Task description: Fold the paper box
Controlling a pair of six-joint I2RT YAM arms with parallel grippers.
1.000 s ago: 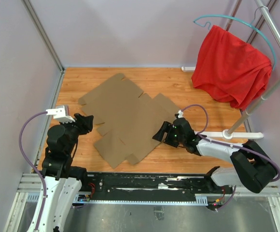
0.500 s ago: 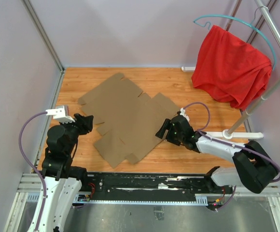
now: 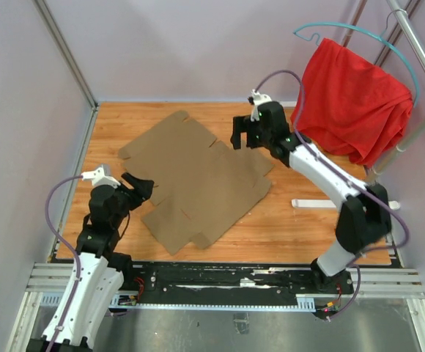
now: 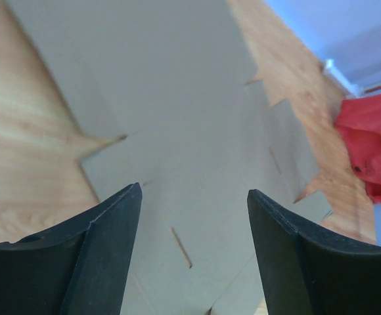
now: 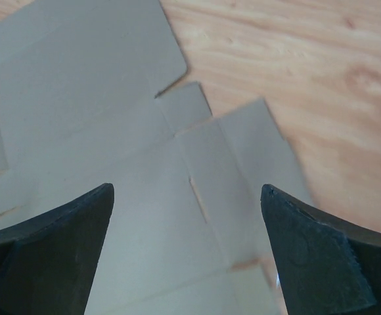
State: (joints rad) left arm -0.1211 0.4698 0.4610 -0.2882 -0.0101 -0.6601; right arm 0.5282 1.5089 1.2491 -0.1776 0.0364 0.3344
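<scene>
Cardboard lay spread flat on the wooden counter (image 3: pixel 308 227): the paper box (image 3: pixel 198 180) was an unfolded die-cut sheet with flaps out on every side. It sat left of centre, and its nearest corner came close to the front edge. None of its panels stood up, and its creases and slots showed as thin lines in both wrist views. The left claw (image 3: pixel 141 185) hovered well above the sheet's left edge, beside a notch between two flaps, pointing across the cardboard. Its fingers (image 4: pixel 105 249) were spread apart with nothing between them, and they did not touch the sheet. The right arm reached far out over the counter. The right claw (image 3: pixel 243 138) was held above the box's far right flaps, near the back of the board. It too was wide open and empty, and its camera looked down on the flaps and the bare wood beside them. Well off to the right, a red cloth (image 3: pixel 352 103) hung from a teal hanger (image 3: pixel 359 33) on a white rack (image 3: pixel 418 44), clear of the cardboard.
</scene>
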